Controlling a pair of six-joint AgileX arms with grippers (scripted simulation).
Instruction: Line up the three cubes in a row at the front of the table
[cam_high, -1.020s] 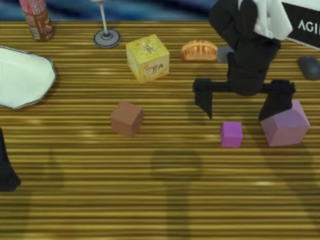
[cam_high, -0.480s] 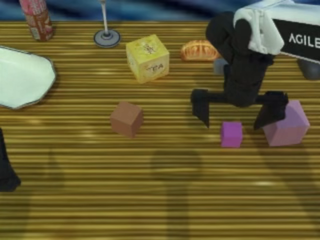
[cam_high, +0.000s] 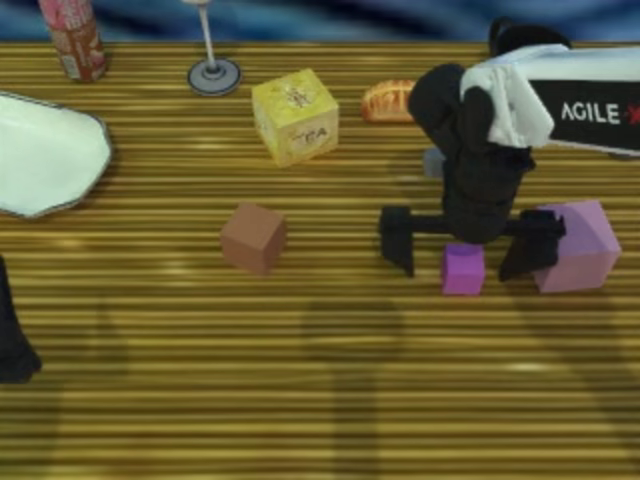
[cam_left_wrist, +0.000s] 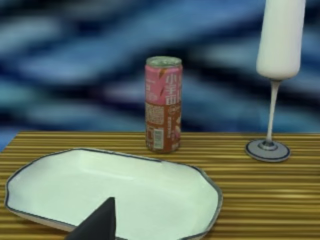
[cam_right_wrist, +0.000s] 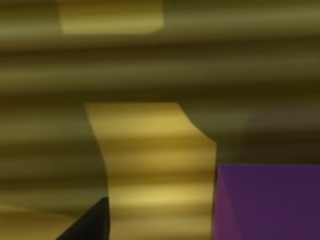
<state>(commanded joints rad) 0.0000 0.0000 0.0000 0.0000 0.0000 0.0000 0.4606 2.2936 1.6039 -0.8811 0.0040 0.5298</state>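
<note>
Right gripper (cam_high: 464, 246) has its fingers spread wide, now straddling the small magenta cube (cam_high: 463, 269) after sliding left and lower, with the pale pink cube (cam_high: 580, 245) just right of it, brown cube (cam_high: 253, 238) unmoved mid-table (cam_high: 300, 380), left gripper (cam_high: 12, 345) parked at left edge.

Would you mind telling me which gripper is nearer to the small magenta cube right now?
The right. The right gripper hangs open straddling the magenta cube, one finger on either side. The left gripper sits parked at the table's far left edge, well away.
</note>
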